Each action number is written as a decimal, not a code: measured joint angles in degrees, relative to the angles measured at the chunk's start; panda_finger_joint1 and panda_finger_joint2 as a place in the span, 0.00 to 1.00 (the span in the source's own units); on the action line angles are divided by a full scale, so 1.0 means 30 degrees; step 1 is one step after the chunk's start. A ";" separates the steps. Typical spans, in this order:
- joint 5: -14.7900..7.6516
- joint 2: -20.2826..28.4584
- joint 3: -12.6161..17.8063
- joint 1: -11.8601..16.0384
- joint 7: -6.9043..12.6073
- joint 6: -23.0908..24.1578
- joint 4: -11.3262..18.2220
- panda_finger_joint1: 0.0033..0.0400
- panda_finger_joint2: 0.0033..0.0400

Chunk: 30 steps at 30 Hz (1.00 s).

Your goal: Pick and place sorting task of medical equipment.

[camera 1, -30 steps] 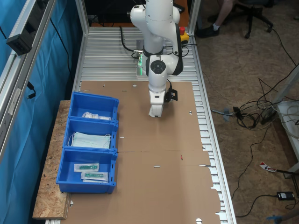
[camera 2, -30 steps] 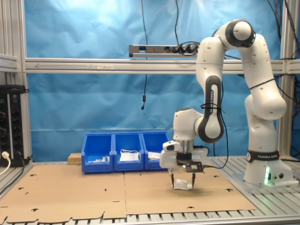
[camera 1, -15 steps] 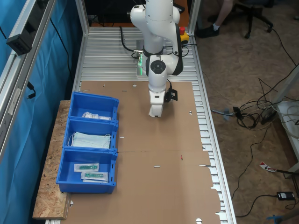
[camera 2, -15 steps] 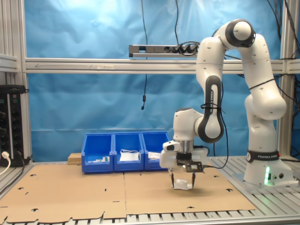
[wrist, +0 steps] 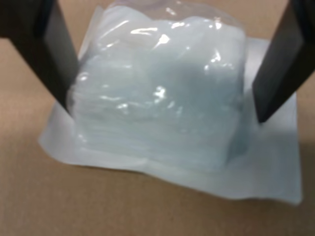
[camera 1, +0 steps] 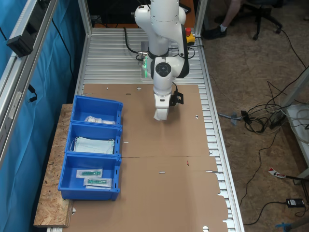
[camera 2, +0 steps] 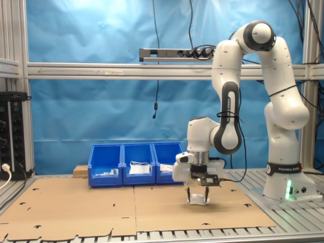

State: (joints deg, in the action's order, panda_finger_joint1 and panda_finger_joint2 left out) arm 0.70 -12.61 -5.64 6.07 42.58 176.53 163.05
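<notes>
The medical equipment, a white translucent sealed packet (wrist: 157, 93), lies flat on the brown cardboard (camera 1: 164, 159), its padded middle bulging up. My gripper (wrist: 162, 112) is open and straddles it. One black finger (wrist: 54, 64) touches the bulge, and the other finger (wrist: 278, 69) stands just off its far side. In the first exterior view the gripper (camera 1: 161, 116) points straight down at the packet (camera 1: 159, 117), about a bin's width from the blue bins. In the second exterior view the gripper (camera 2: 198, 200) sits low over the packet (camera 2: 197, 201).
Three blue bins stand in a row at the first exterior view's left. One bin (camera 1: 116, 107) holds white packets, the middle bin (camera 1: 117, 133) light-blue masks, the nearest bin (camera 1: 116, 166) clear packets with green items. A seated person's leg (camera 1: 227, 19) shows beyond the frame.
The gripper has stayed in place, and its fingers still reach around the packet. The packet and the bins have not moved.
</notes>
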 joint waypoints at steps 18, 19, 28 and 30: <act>0.0000 0.0091 0.0000 -0.0001 0.0000 0.0308 -0.0001 0.12 0.12; 0.0000 0.0091 0.0000 -0.0001 0.0000 0.0309 0.0000 0.12 0.12; 0.0000 0.0870 0.0000 -0.0001 0.0000 -0.0215 0.0060 0.12 0.12; 0.0000 0.1380 0.0000 -0.0001 0.0000 -0.0701 0.0081 0.12 0.12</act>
State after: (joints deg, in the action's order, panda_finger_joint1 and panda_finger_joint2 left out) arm 0.70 -8.47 -5.64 6.07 42.58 174.42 163.29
